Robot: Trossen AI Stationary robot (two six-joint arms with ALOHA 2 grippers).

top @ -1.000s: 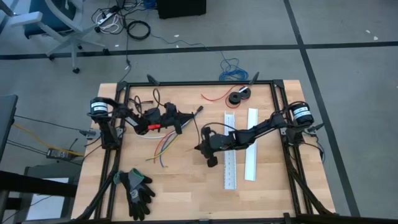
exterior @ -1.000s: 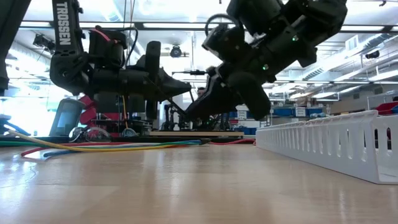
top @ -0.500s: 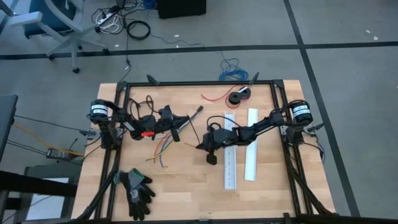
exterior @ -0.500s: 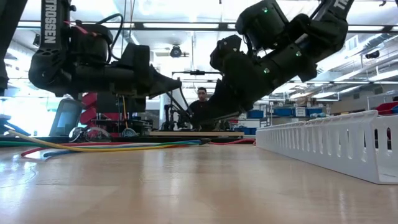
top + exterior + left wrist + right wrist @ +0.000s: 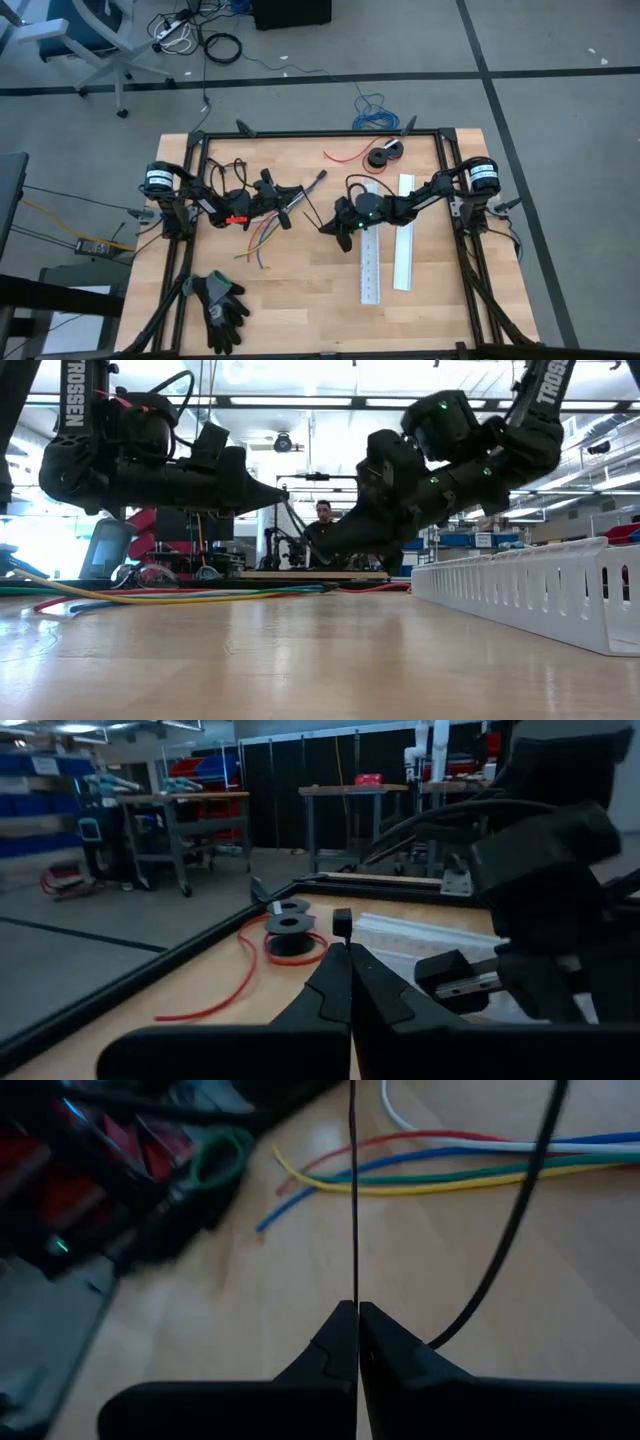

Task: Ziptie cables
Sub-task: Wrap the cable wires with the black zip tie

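A thin black ziptie [image 5: 311, 214] stretches between my two grippers above the middle of the table. My left gripper [image 5: 298, 203] reaches in level from the left and is shut on one end of it. My right gripper [image 5: 322, 230] comes from the right, tipped slightly down, and is shut on the other end. The cables [image 5: 263, 237], a bundle of yellow, red, white and blue wires, lie flat on the wood just left of the grippers, and neither gripper touches them. They also show in the right wrist view [image 5: 450, 1165]. My left gripper pinches the ziptie at its fingertips, and a small black block [image 5: 342, 923] of it stands just past them. The fingers lie level and point toward the table's right. The ziptie is clear of the table. My right gripper pinches the thin strap [image 5: 352, 1280] between its two fingertips, and the strap runs straight on from them. The fingers point toward the table's left, slanting a little down. The strap is lifted off the wood, and a second black strand [image 5: 520, 1200] curves past beside it.
Two white slotted cable ducts [image 5: 368, 255] [image 5: 404, 230] lie right of centre under the right arm. A black spool with red wire [image 5: 383, 155] sits at the far edge and black gloves [image 5: 220, 305] near the front left. A person [image 5: 322, 515] stands beyond the table.
Both grippers have rolled about their own axes while staying shut on the ziptie. My right gripper has drawn a little toward the far edge. My left gripper has shifted slightly toward the table's left. The cables have not moved.
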